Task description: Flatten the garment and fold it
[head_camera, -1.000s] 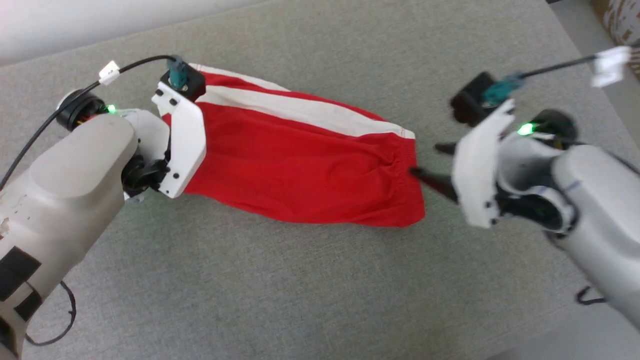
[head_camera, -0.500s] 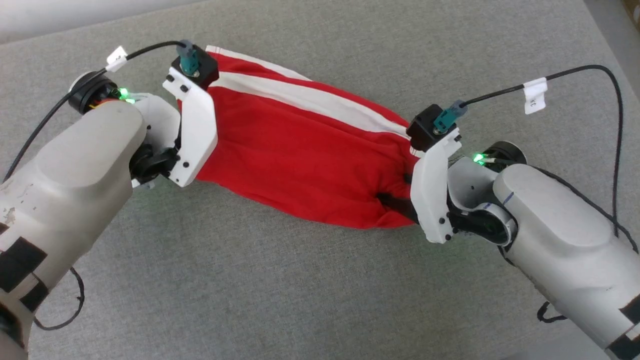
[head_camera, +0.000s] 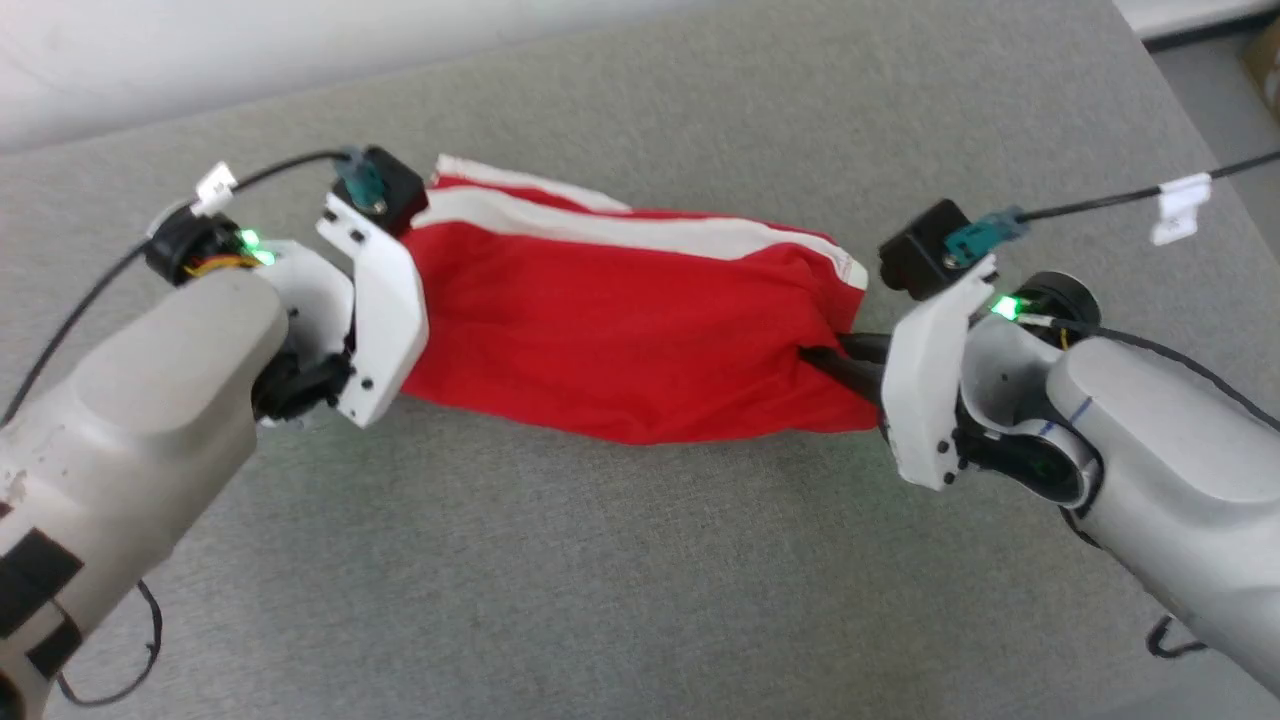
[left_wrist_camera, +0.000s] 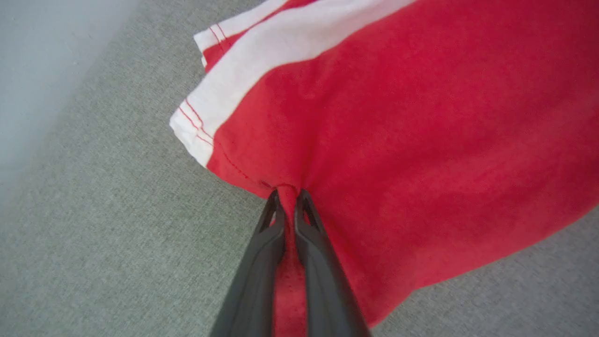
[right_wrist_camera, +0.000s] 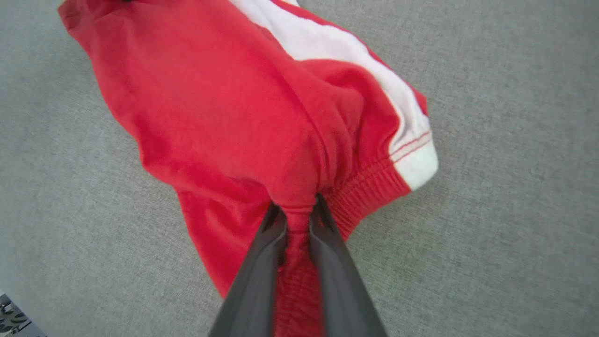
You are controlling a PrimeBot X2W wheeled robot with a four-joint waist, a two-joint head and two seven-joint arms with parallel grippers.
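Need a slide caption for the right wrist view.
Red shorts pinched at the ribbed edge by the right gripper, over a grey surface.

Red shorts [head_camera: 620,320], thin fabric, bunched lengthwise into a long band, stretched left to right over grey woven surface [head_camera: 600,580]. White stripe [head_camera: 640,232] runs along far edge. Left end: white-trimmed hem [left_wrist_camera: 194,126], red edge pinched in left claw [left_wrist_camera: 286,196]. Right end: ribbed elastic waistband [right_wrist_camera: 369,196], gathered and pinched in right claw [right_wrist_camera: 295,206]. Middle sags, wrinkled. Can't tell if it touches the surface.
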